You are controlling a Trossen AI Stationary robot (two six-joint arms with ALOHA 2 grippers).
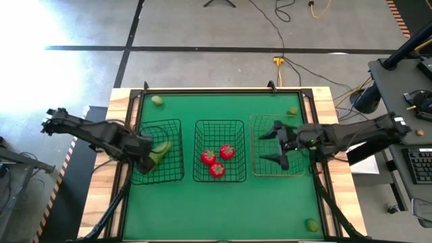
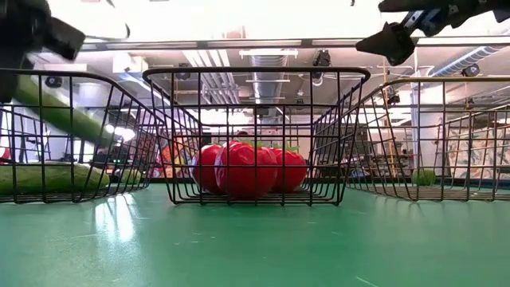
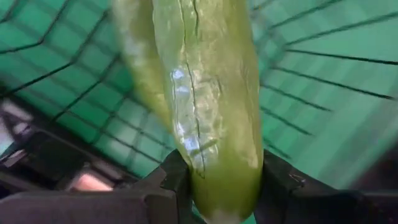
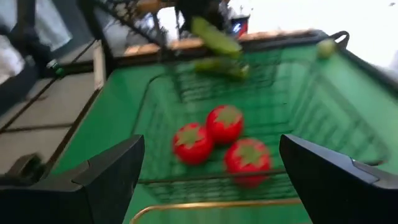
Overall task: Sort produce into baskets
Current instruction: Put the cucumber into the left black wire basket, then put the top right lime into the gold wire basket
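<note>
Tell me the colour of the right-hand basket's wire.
Tan basket, clearest in the high view.

A green table mat point(image 1: 223, 202) has a light wooden border point(image 1: 125, 94). At twelve o'clock, a yellow cable point(image 1: 279, 64) crosses grey floor; at three, a keyboard point(image 1: 420, 165).

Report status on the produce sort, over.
Left gripper shut on cucumber over left black basket. Right gripper open, empty, above tan basket. Three tomatoes binned; limes still out.
</note>
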